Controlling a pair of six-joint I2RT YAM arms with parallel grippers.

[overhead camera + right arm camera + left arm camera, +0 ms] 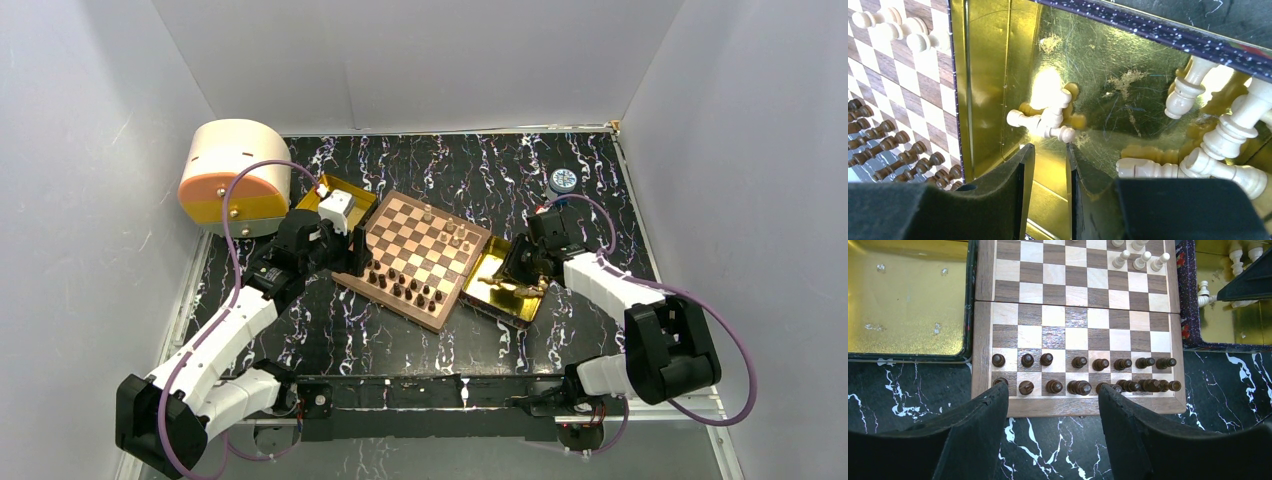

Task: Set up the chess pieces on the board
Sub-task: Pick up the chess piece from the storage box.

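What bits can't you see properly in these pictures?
Top view: chess pieces on the board too small to tell kinds.
Left wrist view: the top edge cuts off the board's far rows.
Right wrist view: light pieces in the gold tray run off the right edge, partly behind the right gripper.

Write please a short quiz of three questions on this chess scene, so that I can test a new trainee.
1. True or false: the dark pieces stand in two rows at one edge of the board.
2. Choose one. The right claw hangs over: A) the board's middle; B) the gold tray where light pieces lie; C) the dark pieces.
3. Fill the gap: between the fingers of the left claw there is ____ held.

Key: 1 true; 2 B; 3 nothing.
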